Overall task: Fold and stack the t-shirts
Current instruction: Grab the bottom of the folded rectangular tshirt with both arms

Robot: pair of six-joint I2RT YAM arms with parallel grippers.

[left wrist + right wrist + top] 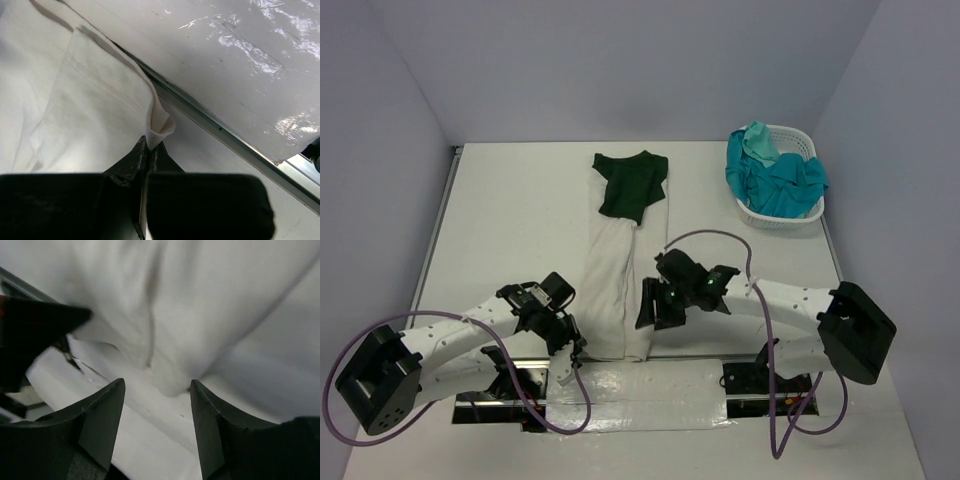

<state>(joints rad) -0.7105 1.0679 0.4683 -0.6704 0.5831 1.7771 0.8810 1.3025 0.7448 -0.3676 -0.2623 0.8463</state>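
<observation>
A white t-shirt [615,280] lies as a long narrow strip down the middle of the table. A folded dark green t-shirt [632,185] rests on its far end. My left gripper [572,352] is at the strip's near left corner. In the left wrist view the gripper [149,142] is shut on a pinched corner of the white cloth [90,100]. My right gripper [650,312] is at the strip's right edge. In the right wrist view it [157,385] is open, with the white cloth's edge [200,300] just beyond the fingertips. Any dark print is hidden.
A white lattice basket [772,218] stands at the back right, holding a teal t-shirt [782,182] and a pale mint one [758,140]. A glossy strip [650,385] runs along the table's near edge between the arm bases. Grey walls enclose the table.
</observation>
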